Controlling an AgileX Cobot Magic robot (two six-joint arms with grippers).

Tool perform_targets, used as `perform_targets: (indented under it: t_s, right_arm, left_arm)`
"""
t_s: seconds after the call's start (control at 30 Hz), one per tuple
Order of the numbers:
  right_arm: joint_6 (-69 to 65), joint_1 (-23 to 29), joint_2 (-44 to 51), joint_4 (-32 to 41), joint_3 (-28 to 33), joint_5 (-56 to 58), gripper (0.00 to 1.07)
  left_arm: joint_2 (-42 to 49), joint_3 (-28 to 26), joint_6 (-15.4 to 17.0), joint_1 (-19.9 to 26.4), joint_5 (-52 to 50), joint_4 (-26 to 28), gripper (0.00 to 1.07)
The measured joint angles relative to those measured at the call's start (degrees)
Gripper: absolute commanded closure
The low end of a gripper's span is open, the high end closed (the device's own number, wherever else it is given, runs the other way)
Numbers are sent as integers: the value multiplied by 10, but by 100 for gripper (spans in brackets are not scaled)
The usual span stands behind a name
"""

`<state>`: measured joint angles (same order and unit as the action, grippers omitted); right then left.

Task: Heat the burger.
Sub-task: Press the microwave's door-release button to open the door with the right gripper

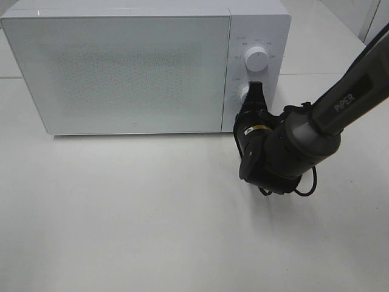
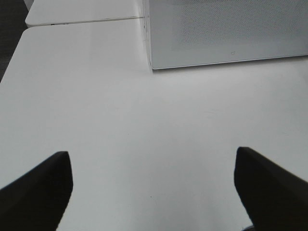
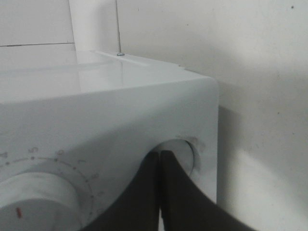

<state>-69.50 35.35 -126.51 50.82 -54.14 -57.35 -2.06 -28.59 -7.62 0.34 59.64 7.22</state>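
Observation:
The burger is out of view in every frame. A white microwave stands at the back of the table with its door closed. My right gripper is shut, and its tips rest against the lower knob on the control panel. The right wrist view shows the closed fingertips pressed at that knob, with the upper knob beside it. In the left wrist view my left gripper is open and empty over bare table, some way in front of the microwave.
The upper knob sits above the one being touched. White table stretches in front of the microwave. The right arm reaches in from the right edge. A seam between two tabletops runs left of the microwave.

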Motion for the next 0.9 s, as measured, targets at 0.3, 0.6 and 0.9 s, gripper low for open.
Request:
perform_targets:
  t_s: [0.3, 0.6, 0.9]
  right_arm:
    - [6, 3, -17, 51, -33, 7, 107]
    - [10, 10, -29, 88, -51, -4, 107]
    - [17, 10, -29, 95, -54, -2, 107]
  left_arm:
    - [0, 0, 0, 0, 0, 0, 23]
    - [0, 0, 0, 0, 0, 0, 23]
    - [0, 0, 0, 0, 0, 0, 23]
